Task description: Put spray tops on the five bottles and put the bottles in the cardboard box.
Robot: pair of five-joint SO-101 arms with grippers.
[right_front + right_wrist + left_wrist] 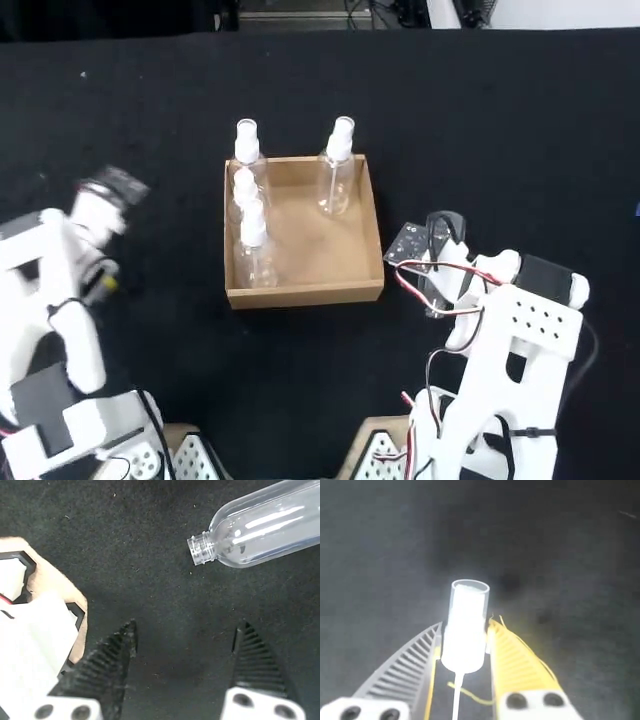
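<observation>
Grips a spray top [469, 605] in the left end effector [465, 627], ribbed fingers pressed against its two sides. Stands the left arm [60, 300] at nine o'clock of the high view, wrist angled toward one o'clock. Spreads the right end effector [187, 627] wide, holding nothing, facing down on the counter [165, 555]. Places the right arm [515, 340] at five o'clock, wrist toward eleven.

Clear plastic bottle [260, 522]: its far end is cut off by the frame edge.
White spray top [465, 630]: its thin dip tube [456, 695] runs out of frame.
Left gripper [113, 186]: blurred in the high view.
Three capped bottles [247, 215]: they overlap, partly hiding each other.
</observation>
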